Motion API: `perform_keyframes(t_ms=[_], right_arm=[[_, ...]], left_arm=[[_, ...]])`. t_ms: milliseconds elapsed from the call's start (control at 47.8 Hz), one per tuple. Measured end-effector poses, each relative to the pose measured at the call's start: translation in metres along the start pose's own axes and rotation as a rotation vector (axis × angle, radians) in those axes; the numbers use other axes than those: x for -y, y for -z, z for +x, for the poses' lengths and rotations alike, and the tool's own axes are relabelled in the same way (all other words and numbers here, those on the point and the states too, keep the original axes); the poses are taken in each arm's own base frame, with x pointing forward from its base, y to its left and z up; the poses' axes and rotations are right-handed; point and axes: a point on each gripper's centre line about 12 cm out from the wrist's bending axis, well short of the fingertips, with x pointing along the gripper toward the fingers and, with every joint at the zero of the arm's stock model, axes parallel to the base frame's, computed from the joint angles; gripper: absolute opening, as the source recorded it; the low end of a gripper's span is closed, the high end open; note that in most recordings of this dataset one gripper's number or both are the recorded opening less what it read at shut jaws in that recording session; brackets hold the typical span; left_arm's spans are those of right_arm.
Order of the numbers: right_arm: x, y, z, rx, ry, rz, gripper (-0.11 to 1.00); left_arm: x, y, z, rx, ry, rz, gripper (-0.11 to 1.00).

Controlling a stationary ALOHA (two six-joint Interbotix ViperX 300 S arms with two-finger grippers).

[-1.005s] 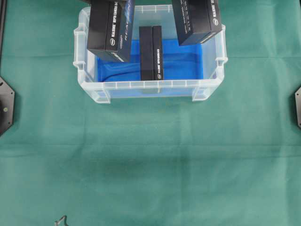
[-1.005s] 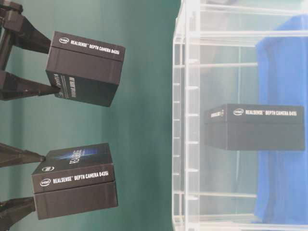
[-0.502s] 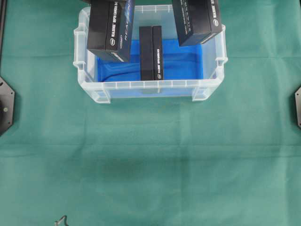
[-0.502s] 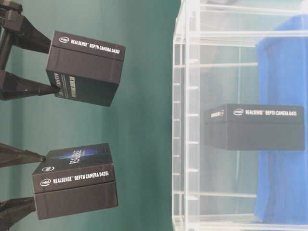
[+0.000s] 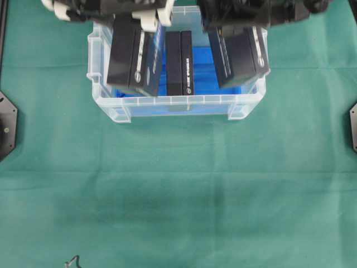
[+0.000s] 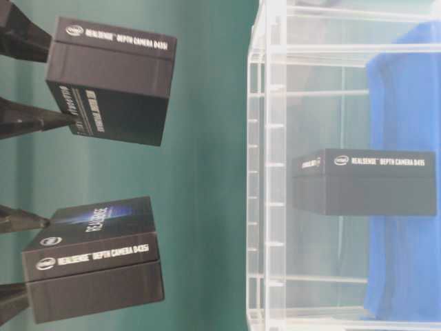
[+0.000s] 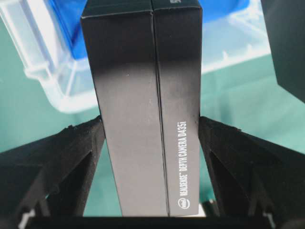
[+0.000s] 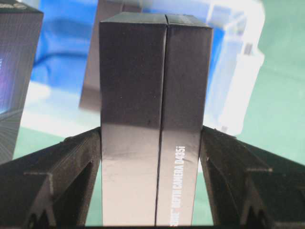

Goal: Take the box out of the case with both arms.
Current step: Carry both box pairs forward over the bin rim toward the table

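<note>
I am holding one black rectangular cardboard box (image 7: pixel 147 109) clamped in the left gripper (image 7: pixel 150 167) and another (image 8: pixel 155 119) in the right gripper (image 8: pixel 150 181), both hanging above the clear plastic case (image 5: pixel 167 103). A third black box (image 5: pixel 179 62) is lying on the case's blue floor between them, long axis running from far rim to near rim.

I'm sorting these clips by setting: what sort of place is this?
Probably a robotics lab bench: a green cloth covers the table, a clear case holds a depth-camera box, and two claws hold identical boxes.
</note>
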Motion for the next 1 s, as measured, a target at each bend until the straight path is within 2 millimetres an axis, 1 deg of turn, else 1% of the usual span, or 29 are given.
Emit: perform_keyframes(t_ms=[230,628,795,900,1005], right_arm=[[-0.006,0.038,-0.01,-0.012,-0.001,-0.012,0.67],[-0.009,0.107,-0.032,-0.027,-0.032,-0.005,0.67],[-0.008,0.132,-0.04,-0.041,-0.041,0.004,0.67],[-0.006,0.144,-0.044,-0.05,-0.048,0.008,0.67],[-0.005,0.151,-0.047,-0.056,-0.053,0.01,0.67]], left_arm=[[0.012,0.037,-0.001,-0.026,0.008,0.003,0.64],[0.026,0.113,-0.004,-0.073,0.013,-0.009,0.64],[0.029,0.134,-0.004,-0.086,0.009,-0.015,0.64],[0.032,0.144,-0.002,-0.092,0.006,-0.018,0.64],[0.033,0.151,-0.002,-0.096,0.006,-0.017,0.64]])
